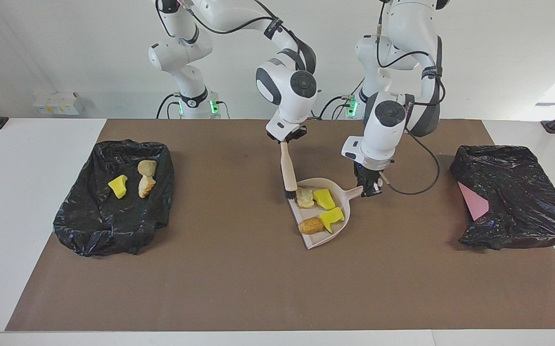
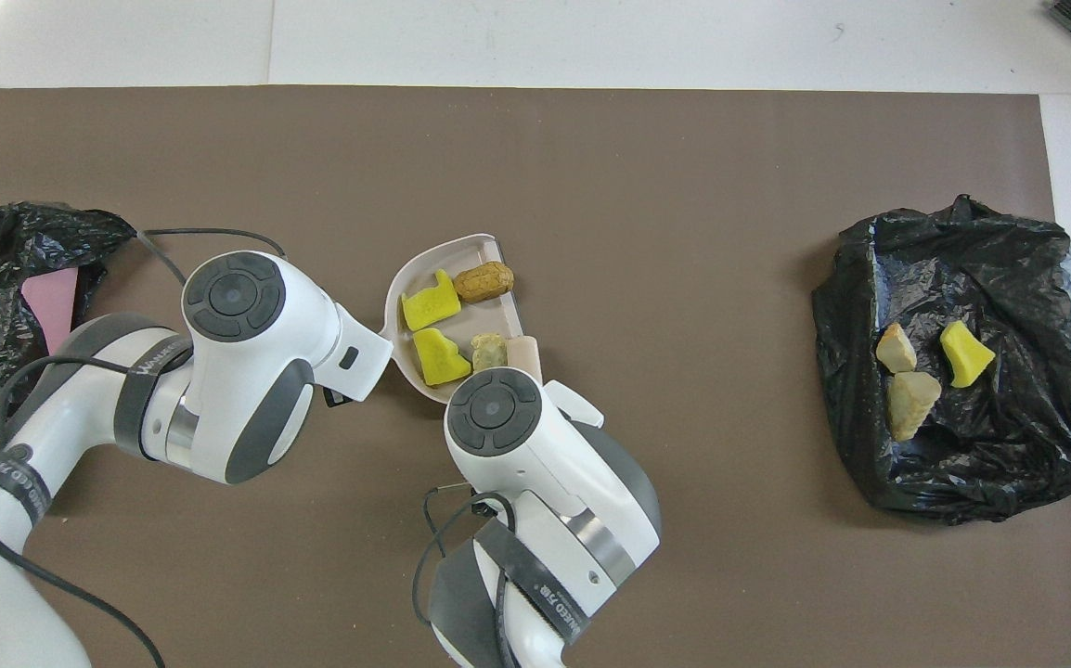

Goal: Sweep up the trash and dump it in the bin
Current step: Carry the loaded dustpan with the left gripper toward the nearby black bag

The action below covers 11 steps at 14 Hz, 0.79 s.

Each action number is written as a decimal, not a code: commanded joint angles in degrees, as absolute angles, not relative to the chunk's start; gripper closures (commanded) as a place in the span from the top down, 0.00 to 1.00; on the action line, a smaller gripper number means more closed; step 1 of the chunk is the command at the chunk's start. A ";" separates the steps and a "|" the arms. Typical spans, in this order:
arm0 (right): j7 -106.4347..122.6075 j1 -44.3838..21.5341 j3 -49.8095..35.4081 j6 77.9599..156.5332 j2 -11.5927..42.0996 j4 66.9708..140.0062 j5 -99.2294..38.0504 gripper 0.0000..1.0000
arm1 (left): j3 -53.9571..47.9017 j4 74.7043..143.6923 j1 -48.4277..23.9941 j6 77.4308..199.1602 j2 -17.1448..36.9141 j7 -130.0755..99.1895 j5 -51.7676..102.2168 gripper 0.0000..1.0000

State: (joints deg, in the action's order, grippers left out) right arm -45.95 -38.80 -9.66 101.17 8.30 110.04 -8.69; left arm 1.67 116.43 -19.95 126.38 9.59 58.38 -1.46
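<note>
**Four scraps in the pan, three in the bag**

You are seeing the left gripper (image 1: 368, 188) clamping the dustpan (image 1: 340, 229) handle, the right gripper (image 1: 288, 139) clamping the brush (image 1: 287, 171). Four scraps (image 1: 324, 198) are lying in the dustpan; three more are sitting in the black bag (image 1: 90, 226) toward the right arm's end.

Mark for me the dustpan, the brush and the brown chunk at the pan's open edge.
dustpan (image 1: 341, 229), facing view, bare rim at the curved wall.
brush (image 1: 287, 168), facing view, middle of the handle.
brown chunk (image 1: 311, 225), facing view, centre of its top.
</note>
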 commanded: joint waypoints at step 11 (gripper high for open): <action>-52.21 -52.03 -9.93 118.29 -11.69 140.88 -20.30 0.00 | 1.49 100.20 -1.51 107.50 8.44 81.98 6.50 0.00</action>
